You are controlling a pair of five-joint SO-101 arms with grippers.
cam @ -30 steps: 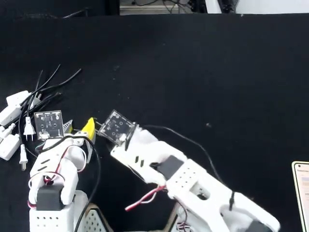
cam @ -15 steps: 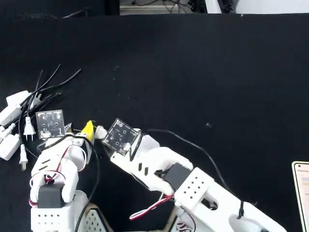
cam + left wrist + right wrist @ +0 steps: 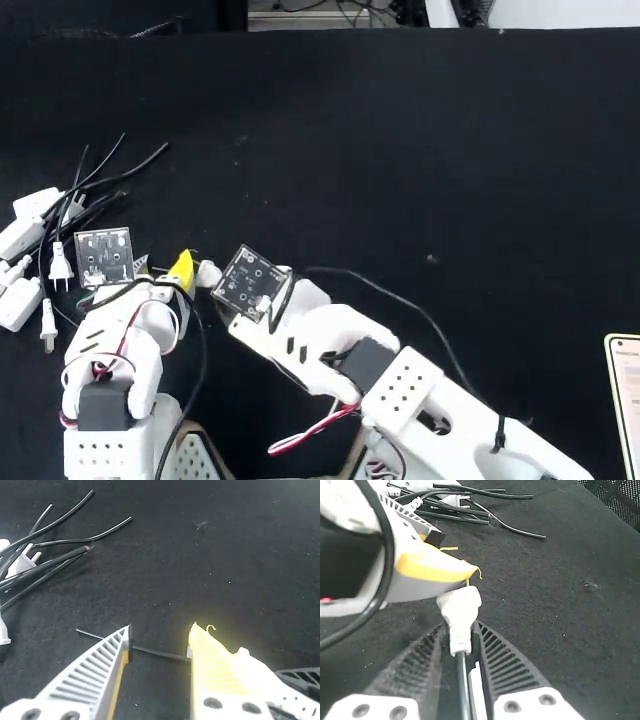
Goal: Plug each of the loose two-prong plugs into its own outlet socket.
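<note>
My right gripper point(image 3: 460, 626) is shut on a white two-prong plug point(image 3: 460, 611) whose black cord runs back between the fingers. The plug's front end touches the yellow finger point(image 3: 434, 568) of the left gripper. In the high view this plug point(image 3: 207, 272) sits between the two arms near the table's front left. My left gripper point(image 3: 161, 627) is open above the cloth, with a thin black wire point(image 3: 159, 653) crossing between its fingers. Two loose plugs point(image 3: 58, 262) point(image 3: 47, 326) and white outlet blocks point(image 3: 28, 218) lie at the far left.
A tangle of black cables point(image 3: 100, 185) fans out from the outlet blocks toward the table's middle. A phone or tablet point(image 3: 626, 385) lies at the right edge. The black cloth point(image 3: 420, 160) stretches bare across the centre and right.
From a second ago the right arm drew back toward the near edge, and the white plug came into sight beside the yellow finger. Nothing moved in the last half second.
</note>
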